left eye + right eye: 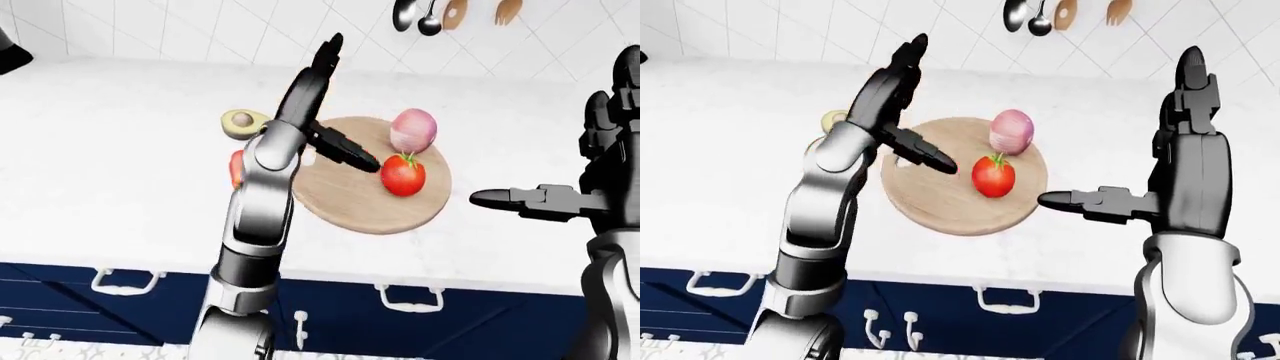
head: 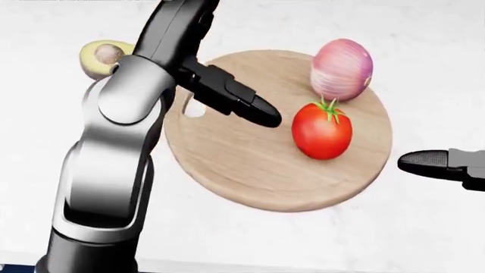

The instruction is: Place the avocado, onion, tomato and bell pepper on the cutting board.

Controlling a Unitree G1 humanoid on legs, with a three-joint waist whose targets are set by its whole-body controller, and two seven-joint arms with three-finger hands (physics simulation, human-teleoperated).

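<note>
Plainly, both robot hands, left (image 2: 227,96) and right (image 1: 1110,202), are open; no writing shows.

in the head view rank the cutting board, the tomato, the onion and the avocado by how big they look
1. cutting board, by far the largest
2. onion and tomato, too alike to rank
3. avocado, smallest, though the left arm partly hides it
</note>
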